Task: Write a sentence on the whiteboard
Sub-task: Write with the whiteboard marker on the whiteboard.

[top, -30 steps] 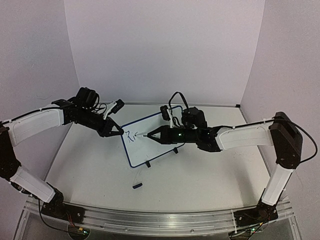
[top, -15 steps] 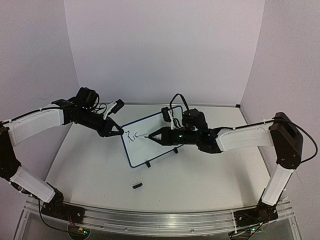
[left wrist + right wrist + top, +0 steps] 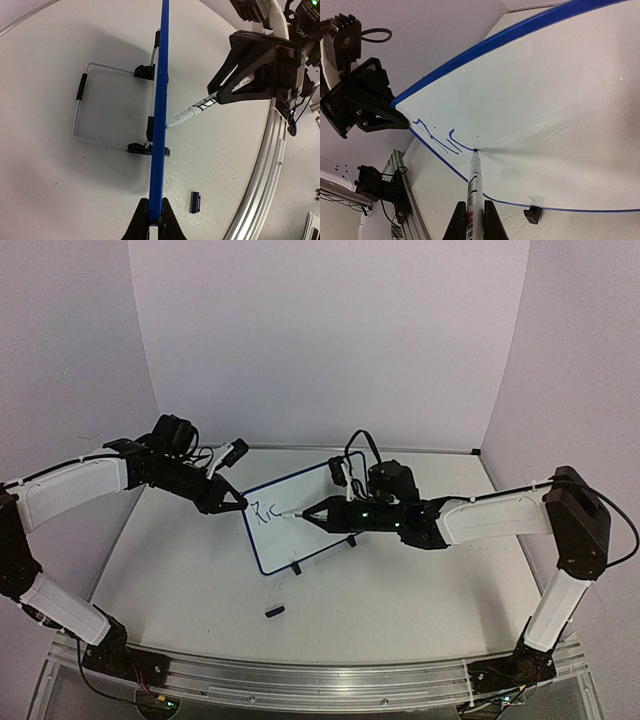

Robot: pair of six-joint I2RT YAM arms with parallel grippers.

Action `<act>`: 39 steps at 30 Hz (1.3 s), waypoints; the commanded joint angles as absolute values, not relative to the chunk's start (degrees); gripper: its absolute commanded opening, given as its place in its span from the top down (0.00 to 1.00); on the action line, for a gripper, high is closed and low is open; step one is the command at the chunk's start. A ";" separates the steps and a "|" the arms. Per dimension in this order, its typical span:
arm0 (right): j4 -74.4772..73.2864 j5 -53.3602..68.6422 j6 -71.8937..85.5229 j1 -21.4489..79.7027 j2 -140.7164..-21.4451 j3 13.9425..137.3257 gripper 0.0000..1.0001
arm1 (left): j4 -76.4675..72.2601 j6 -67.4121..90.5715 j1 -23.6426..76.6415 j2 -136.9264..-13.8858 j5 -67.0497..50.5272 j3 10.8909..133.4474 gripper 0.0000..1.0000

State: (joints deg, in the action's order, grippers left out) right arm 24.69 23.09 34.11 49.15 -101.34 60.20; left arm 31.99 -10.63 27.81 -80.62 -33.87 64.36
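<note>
While the left arm reaches in from the left side of the worktop [image 3: 400, 585] with its forearm stretched toward the middle, the left hand [image 3: 238, 503] is clamped fully shut on the left edge of the whiteboard [image 3: 310, 530]. The board stands on its lower edge near the centre of the worktop, carried by two black clip feet [image 3: 141, 148] and a wire prop [image 3: 80, 112] behind it; from the left wrist it shows edge-on as a thin blue line. The right arm rises from its base at the near right corner, bends at a high elbow on the right, and runs its forearm almost level leftward in front of the board. The right hand [image 3: 472, 210] is pinched shut around a marker [image 3: 473, 182], whose tip touches the white face just right of the sentence [image 3: 437, 134]. Only a few dark-blue strokes of it are there, close to the board's left edge. A small dark cap [image 3: 274, 611] lies on the worktop in front of the board, apart from it.
</note>
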 commanded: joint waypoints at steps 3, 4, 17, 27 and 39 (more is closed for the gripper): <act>24.36 23.38 33.80 48.75 -100.64 61.08 1.00 | 33.04 -10.99 28.30 -79.59 -34.46 64.69 1.00; 24.35 23.72 33.82 48.77 -100.78 61.08 1.00 | 33.03 -10.94 28.30 -79.56 -34.50 64.75 1.00; 24.08 27.05 33.90 49.14 -103.91 63.96 1.00 | 33.09 -10.99 28.30 -79.63 -34.41 64.69 1.00; 26.15 29.33 34.54 49.70 -103.26 64.95 1.00 | 32.96 -11.03 28.30 -79.71 -34.37 64.69 1.00; 26.31 25.27 34.79 48.67 -95.99 58.31 1.00 | 32.96 -10.99 28.39 -80.05 -34.72 64.73 1.00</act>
